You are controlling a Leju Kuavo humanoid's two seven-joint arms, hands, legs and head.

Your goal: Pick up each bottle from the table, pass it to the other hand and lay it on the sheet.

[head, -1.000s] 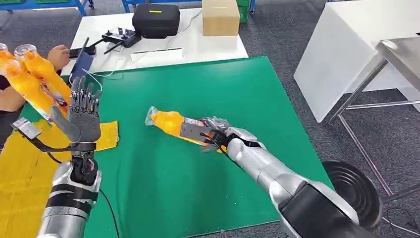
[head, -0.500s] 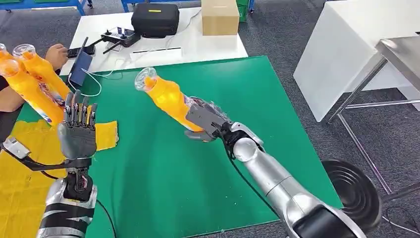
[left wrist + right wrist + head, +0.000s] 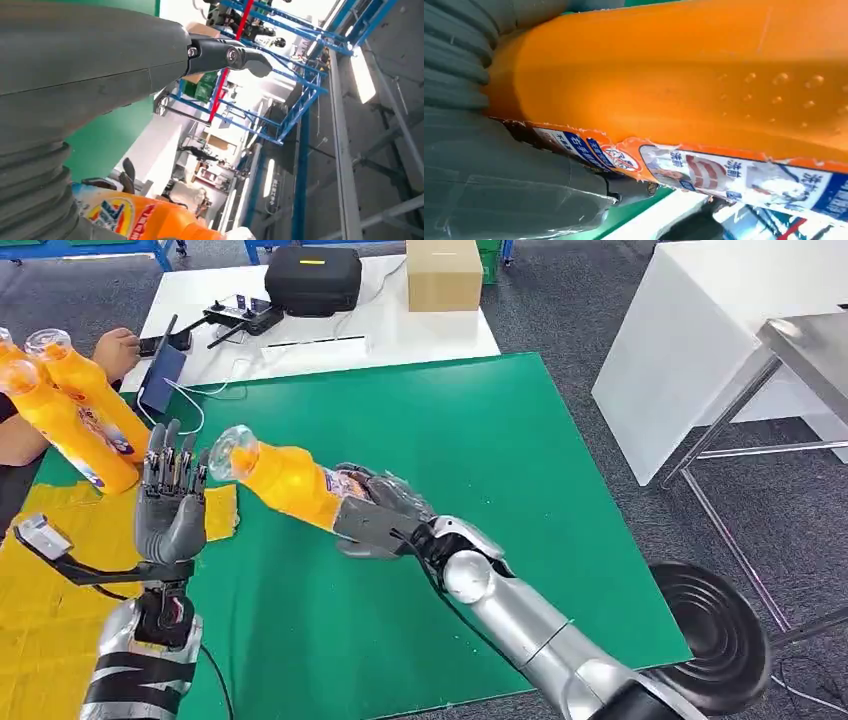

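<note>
My right hand [image 3: 385,520] grips an orange bottle [image 3: 285,480] by its lower body, raised above the green mat [image 3: 420,430]. Its clear cap points at my left hand [image 3: 170,505], which is upright and open with the palm turned toward the bottle, a short gap from the cap. The right wrist view shows the bottle's orange body and label [image 3: 704,90] pressed against the hand's grey cover. The bottle's labelled end [image 3: 135,220] also appears in the left wrist view. Three more orange bottles [image 3: 70,405] lean over the yellow sheet [image 3: 50,590] at the far left.
A person's hand [image 3: 115,350] rests near a tablet at the back left. A white table behind the mat carries a black case [image 3: 313,278], a controller and a cardboard box [image 3: 443,273]. A white table and metal frame stand at the right.
My right hand has lifted the bottle off the mat and swung it leftward, cap first, toward my left hand. The left hand has stayed raised and shifted slightly.
</note>
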